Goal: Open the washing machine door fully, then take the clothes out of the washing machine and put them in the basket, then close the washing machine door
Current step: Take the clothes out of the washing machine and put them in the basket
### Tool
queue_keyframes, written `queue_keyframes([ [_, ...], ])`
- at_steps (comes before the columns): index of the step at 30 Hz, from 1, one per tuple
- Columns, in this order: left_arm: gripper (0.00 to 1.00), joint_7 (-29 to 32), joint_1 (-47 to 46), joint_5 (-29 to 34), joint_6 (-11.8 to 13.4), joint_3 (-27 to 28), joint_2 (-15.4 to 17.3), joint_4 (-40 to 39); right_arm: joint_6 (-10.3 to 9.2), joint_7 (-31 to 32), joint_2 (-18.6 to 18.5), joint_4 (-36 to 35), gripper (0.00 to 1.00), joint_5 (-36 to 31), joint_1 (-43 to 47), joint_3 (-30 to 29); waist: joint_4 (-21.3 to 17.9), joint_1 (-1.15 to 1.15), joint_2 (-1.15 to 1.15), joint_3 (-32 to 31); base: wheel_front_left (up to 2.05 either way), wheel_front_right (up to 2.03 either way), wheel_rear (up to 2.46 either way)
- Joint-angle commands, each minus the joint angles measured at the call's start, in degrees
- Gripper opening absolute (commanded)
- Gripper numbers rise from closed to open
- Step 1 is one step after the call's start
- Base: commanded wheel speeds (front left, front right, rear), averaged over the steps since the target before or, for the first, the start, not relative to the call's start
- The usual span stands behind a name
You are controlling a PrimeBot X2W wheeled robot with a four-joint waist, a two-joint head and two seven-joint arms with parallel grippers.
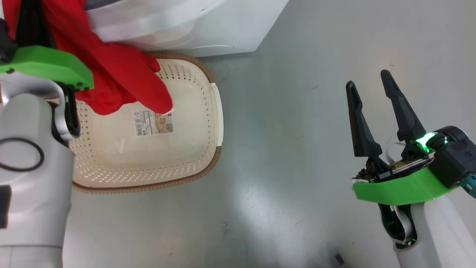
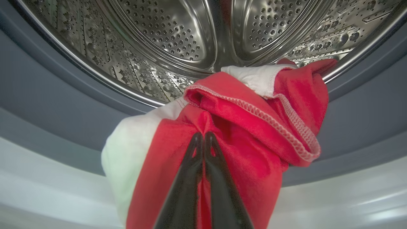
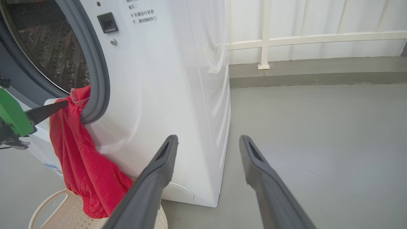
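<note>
**Your left gripper is clamped on the clothes at the washing machine mouth.**

Your left wrist view shows the pinch itself: both fingers pressed together in red fabric, with the steel drum behind. The right wrist view shows the garment trailing from the opening down toward the basket. In the head view your right gripper is spread wide, holding nothing.

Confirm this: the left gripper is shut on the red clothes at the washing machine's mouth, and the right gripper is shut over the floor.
Wrong on one count: the right gripper is open, jaws spread, as the head view shows. The left gripper is indeed shut on the clothes at the mouth of the washing machine.
</note>
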Motion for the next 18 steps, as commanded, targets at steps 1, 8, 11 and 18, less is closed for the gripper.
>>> queue_keyframes([
  [1,0.0,-0.1,2.1,0.8,-0.1,1.3,2.2,-2.6,0.35,-0.4,0.1,-1.1,1.0,0.0,0.3,1.2,0.1,0.0,0.0,0.0,0.0,0.0,0.0],
  [8,0.0,-0.1,6.8,1.8,0.7,1.6,2.2,-11.4,0.35,-0.4,0.1,-1.2,1.0,-0.2,0.7,0.8,0.9,0.0,0.0,-0.4,0.0,0.0,0.0],
  [11,0.0,-0.1,9.2,2.2,1.3,1.8,2.4,-16.1,0.35,-0.4,0.1,-1.2,1.0,-0.2,0.9,0.6,1.2,0.0,0.0,-0.6,0.0,0.0,0.0],
  [18,0.0,1.2,15.6,2.3,2.4,1.6,3.0,-28.0,0.35,-0.4,0.1,-1.4,1.0,-0.4,1.3,0.2,1.9,0.0,0.0,-0.9,0.0,0.0,0.0],
])
